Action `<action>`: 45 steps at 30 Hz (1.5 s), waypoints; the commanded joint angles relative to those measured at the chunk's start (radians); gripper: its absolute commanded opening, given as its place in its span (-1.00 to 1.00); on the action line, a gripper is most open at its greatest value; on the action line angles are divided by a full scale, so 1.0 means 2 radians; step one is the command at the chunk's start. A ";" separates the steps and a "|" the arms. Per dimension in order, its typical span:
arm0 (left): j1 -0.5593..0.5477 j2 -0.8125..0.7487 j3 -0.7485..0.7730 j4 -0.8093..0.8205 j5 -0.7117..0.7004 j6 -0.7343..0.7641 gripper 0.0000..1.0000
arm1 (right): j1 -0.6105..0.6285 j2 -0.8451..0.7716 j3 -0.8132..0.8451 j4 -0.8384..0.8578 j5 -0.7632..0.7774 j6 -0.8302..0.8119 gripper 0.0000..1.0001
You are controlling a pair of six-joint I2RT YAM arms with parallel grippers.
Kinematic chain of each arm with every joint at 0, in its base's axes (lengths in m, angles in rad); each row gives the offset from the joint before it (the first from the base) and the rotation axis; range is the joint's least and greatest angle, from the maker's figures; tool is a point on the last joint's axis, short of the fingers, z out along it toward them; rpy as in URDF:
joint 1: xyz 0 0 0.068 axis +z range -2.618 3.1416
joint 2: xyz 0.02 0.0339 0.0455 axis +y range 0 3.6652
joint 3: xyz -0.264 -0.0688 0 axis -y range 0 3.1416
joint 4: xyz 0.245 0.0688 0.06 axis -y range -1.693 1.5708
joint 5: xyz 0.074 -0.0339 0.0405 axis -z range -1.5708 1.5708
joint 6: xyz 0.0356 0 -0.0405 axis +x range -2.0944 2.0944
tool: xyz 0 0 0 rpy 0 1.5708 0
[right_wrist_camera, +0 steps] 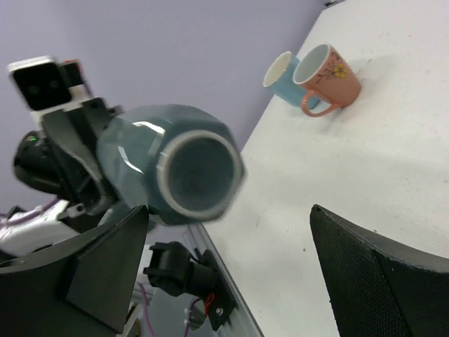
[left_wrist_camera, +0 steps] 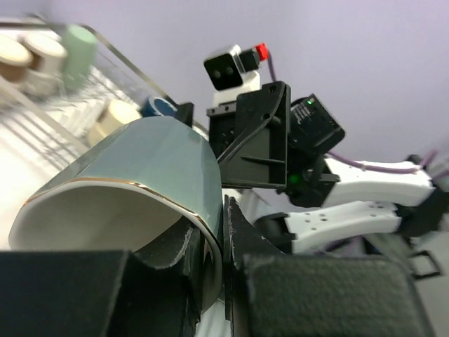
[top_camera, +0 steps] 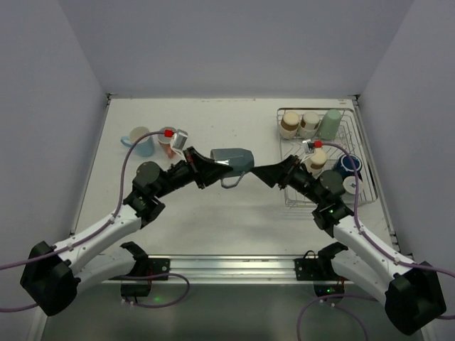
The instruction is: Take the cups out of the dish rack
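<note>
Left gripper (left_wrist_camera: 214, 267) clamps teal mug (left_wrist_camera: 140, 168) rim, seen overhead.

Pinches the grey-teal mug (left_wrist_camera: 133, 165) by its rim between black fingers (left_wrist_camera: 245, 246), dish rack (left_wrist_camera: 123, 62) blurred far left.

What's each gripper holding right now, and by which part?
Left gripper clamps the grey-teal mug by its rim wall, one finger inside, one outside. Right gripper is open, holding nothing.
</note>
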 commanded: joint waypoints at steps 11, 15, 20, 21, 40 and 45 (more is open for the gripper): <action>0.010 0.171 0.343 -0.503 -0.321 0.285 -1.00 | -0.001 -0.032 0.054 -0.222 0.125 -0.123 0.98; 0.044 0.265 0.446 -0.562 -0.327 0.312 -1.00 | -0.001 -0.060 0.058 -0.270 0.139 -0.149 0.98; 0.082 0.376 0.513 -0.602 -0.311 0.331 -1.00 | -0.001 -0.081 0.056 -0.298 0.141 -0.169 0.98; 0.089 0.389 0.527 -0.604 -0.311 0.333 -1.00 | 0.000 -0.083 0.056 -0.300 0.141 -0.170 0.98; 0.106 0.535 0.613 -0.653 -0.350 0.364 -0.52 | 0.000 -0.073 0.054 -0.307 0.137 -0.185 0.98; 0.107 0.518 0.611 -0.648 -0.343 0.359 0.15 | 0.000 -0.077 0.066 -0.326 0.152 -0.186 0.98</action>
